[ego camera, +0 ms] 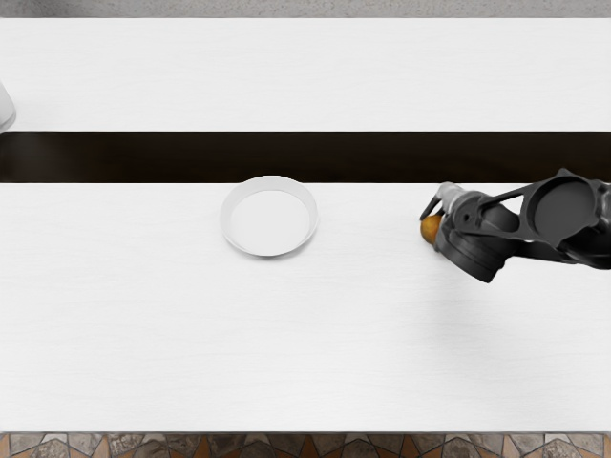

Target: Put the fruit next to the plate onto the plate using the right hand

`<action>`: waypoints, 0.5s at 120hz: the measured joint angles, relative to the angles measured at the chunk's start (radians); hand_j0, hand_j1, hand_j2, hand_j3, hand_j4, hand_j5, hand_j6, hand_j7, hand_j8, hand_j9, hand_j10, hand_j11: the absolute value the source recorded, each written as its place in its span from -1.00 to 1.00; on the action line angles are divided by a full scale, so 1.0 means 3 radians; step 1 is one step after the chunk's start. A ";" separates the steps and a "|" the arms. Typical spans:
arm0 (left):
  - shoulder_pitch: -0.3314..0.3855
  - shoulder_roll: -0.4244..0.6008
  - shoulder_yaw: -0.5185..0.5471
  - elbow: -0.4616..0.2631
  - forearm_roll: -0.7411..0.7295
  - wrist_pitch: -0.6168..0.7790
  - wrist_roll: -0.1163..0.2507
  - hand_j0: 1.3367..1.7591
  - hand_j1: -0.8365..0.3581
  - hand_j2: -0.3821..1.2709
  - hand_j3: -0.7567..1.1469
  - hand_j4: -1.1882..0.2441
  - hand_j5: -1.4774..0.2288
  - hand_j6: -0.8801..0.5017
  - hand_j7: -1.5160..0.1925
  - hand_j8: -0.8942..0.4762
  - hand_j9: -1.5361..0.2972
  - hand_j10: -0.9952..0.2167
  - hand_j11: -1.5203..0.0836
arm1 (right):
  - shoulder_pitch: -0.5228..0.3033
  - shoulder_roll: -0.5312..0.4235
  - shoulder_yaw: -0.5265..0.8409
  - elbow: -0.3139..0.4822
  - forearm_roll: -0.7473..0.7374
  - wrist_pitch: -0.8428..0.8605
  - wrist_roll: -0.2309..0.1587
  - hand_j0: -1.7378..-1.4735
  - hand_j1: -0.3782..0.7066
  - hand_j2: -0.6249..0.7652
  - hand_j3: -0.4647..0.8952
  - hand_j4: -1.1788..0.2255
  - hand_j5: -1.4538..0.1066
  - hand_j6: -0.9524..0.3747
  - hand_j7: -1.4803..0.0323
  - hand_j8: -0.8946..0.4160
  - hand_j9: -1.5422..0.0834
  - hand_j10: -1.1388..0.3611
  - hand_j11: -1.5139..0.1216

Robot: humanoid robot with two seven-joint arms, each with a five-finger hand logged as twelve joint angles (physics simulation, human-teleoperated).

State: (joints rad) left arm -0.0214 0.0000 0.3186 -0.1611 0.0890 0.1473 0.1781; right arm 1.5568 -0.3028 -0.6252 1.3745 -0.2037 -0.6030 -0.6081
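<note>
A white round plate (270, 217) sits on the near table, left of centre. To its right, well apart from it, a small orange fruit (431, 229) peeks out from under my right hand (445, 216). The dark right arm comes in from the right edge. The hand's grey fingers (445, 196) curl over the fruit and hide most of it, but I read the hand as not yet shut on it. The left arm does not show.
A dark gap (286, 157) runs across between the near white table (286, 363) and a second white surface behind it. A pale rounded object (5, 107) is cut off by the left edge at the back.
</note>
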 joint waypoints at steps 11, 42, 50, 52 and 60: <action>0.0000 0.0000 0.0001 0.0000 0.0000 0.0000 0.0000 0.52 0.98 -0.54 -0.21 0.66 0.73 0.27 0.77 0.30 0.68 0.64 0.90 | 0.0001 -0.0001 -0.0006 0.0002 0.0030 -0.0008 -0.0005 -0.37 0.53 0.54 -0.32 -0.24 -0.17 -0.12 -0.14 -0.30 -0.12 -0.37 -0.16; 0.0000 0.0000 0.0002 0.0000 0.0000 0.0000 0.0002 0.52 0.98 -0.54 -0.21 0.66 0.73 0.27 0.77 0.30 0.68 0.64 0.90 | 0.0022 -0.0009 -0.0008 0.0008 0.0097 -0.0018 -0.0013 -0.35 0.33 0.58 -0.32 -0.39 -0.46 -0.28 -0.42 -0.46 -0.39 -0.44 -0.44; 0.0000 0.0000 0.0002 0.0000 0.0000 0.0000 0.0002 0.52 0.98 -0.54 -0.21 0.66 0.73 0.27 0.77 0.30 0.68 0.64 0.90 | 0.0037 -0.0012 0.0002 0.0012 0.0109 -0.0017 -0.0017 -0.35 0.31 0.55 -0.32 -0.38 -0.51 -0.27 -0.46 -0.43 -0.43 -0.42 -0.47; 0.0000 0.0000 0.0002 0.0000 0.0000 0.0000 0.0002 0.52 0.98 -0.54 -0.21 0.66 0.73 0.27 0.77 0.30 0.68 0.64 0.90 | 0.0044 -0.0013 0.0004 0.0013 0.0111 -0.0017 -0.0018 -0.35 0.30 0.53 -0.32 -0.38 -0.51 -0.27 -0.46 -0.43 -0.44 -0.43 -0.47; 0.0000 0.0000 0.0002 0.0000 0.0000 0.0000 0.0002 0.52 0.98 -0.54 -0.21 0.66 0.73 0.27 0.77 0.30 0.68 0.64 0.90 | 0.0086 -0.0020 0.0011 0.0024 0.0125 -0.0018 -0.0020 -0.35 0.26 0.46 -0.32 -0.38 -0.54 -0.28 -0.48 -0.43 -0.46 -0.44 -0.48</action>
State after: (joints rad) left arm -0.0215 0.0000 0.3191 -0.1611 0.0890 0.1473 0.1786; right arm 1.5827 -0.3088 -0.6218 1.3816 -0.1661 -0.6083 -0.6139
